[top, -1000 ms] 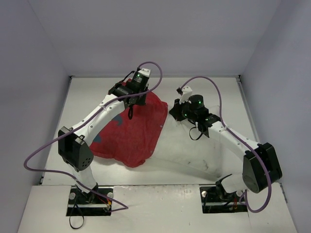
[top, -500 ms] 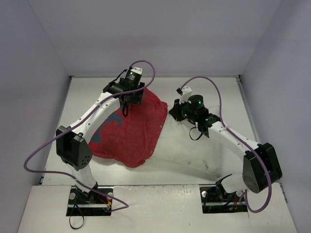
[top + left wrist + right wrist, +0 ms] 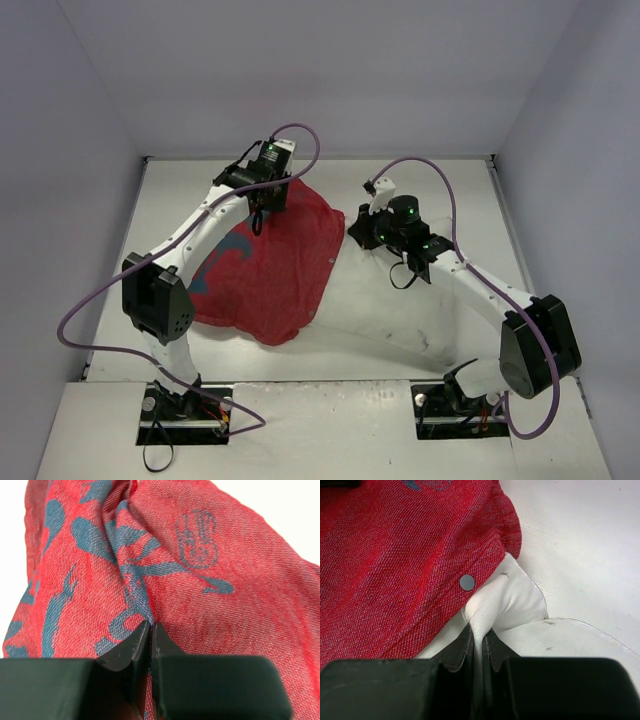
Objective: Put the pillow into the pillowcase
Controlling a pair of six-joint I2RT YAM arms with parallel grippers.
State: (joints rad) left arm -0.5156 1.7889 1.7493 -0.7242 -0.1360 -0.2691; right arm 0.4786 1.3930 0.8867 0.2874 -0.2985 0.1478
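The red pillowcase (image 3: 270,270) lies spread on the table's left half, its reverse with bluish patches facing up (image 3: 200,580). My left gripper (image 3: 262,198) is at its far edge, shut on a raised fold of the red fabric (image 3: 151,626). The white pillow (image 3: 520,597) pokes out from under the pillowcase's right edge beside a grey snap button (image 3: 467,582). My right gripper (image 3: 356,228) is shut on a pinched ridge of the pillow (image 3: 480,627). In the top view the pillow is hard to tell from the white table.
The white table (image 3: 440,200) is closed in by pale walls at the back and both sides. Purple cables loop over both arms. The arm bases stand at the near edge.
My left gripper has moved a little toward the back left, drawing the pillowcase's far edge with it. The right arm has not moved.
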